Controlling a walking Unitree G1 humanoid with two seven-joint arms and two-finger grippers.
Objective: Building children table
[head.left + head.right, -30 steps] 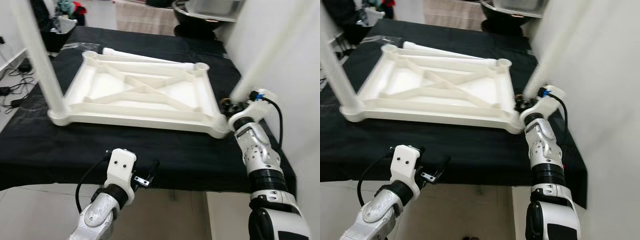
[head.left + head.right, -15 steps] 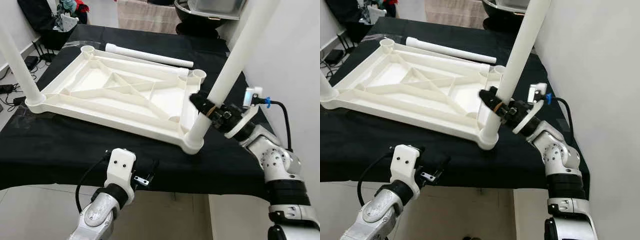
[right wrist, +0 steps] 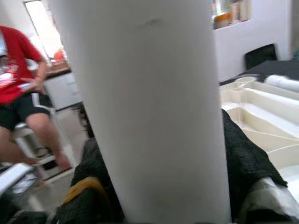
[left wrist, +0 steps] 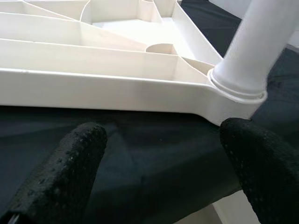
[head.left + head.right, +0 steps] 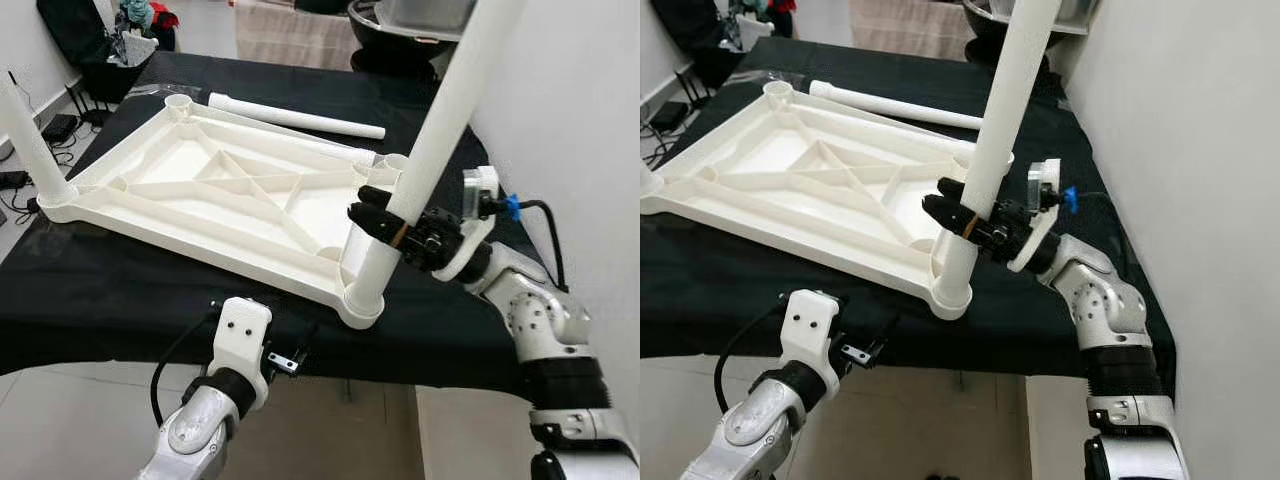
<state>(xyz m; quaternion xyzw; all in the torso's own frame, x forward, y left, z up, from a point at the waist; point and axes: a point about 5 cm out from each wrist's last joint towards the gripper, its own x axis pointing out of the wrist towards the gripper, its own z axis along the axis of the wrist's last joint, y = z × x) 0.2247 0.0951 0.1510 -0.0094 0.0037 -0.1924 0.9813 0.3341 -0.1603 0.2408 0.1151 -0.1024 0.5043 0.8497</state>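
White plastic leg [image 5: 425, 170] stands tilted in the near right corner socket of the upturned tabletop [image 5: 200, 190] on the black cloth [image 5: 110, 290], the right gripper [image 5: 385, 222] clamped around it low down. Straighten it upright and press firmly down the socket's line, I'd say. The left gripper [image 4: 159, 172] hovers at the table edge, fingers apart, well placed to steady the frame.

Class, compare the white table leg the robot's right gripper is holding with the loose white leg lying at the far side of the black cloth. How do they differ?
The held leg stands nearly upright, leaning a little; the loose leg lies flat on the black cloth. The held leg's foot sits in a corner socket of the upturned tabletop; the loose leg lies beyond the tabletop's far edge, in no socket. The right gripper is shut around the held leg; nothing grips the loose one. Both are plain white round tubes.
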